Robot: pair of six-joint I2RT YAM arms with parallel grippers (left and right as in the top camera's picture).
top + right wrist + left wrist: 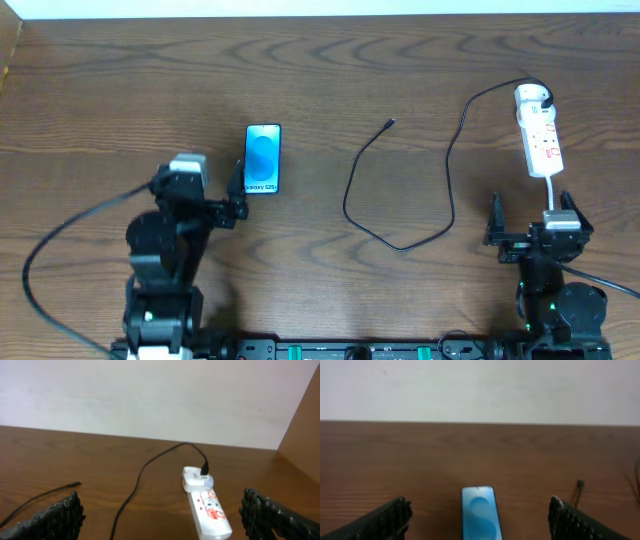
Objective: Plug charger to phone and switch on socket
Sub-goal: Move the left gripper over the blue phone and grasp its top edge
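The phone (263, 159) lies flat left of centre, blue screen up; in the left wrist view (480, 514) it sits between my open fingers. My left gripper (237, 193) is open above the table, left of the phone, not touching it. The charger cable (400, 243) loops across the table, its loose plug tip (389, 124) lying right of the phone. The tip also shows in the left wrist view (580, 482). Its white adapter (531, 98) sits in the socket strip (541, 142) at the right, also in the right wrist view (210, 510). My right gripper (531, 217) is open and empty, below the strip.
The strip's white cord (552, 192) runs down toward my right arm. A thick black arm cable (50, 250) curves along the left side. A wooden side wall (302, 440) stands at the right. The table's far edge meets a white wall (480, 390).
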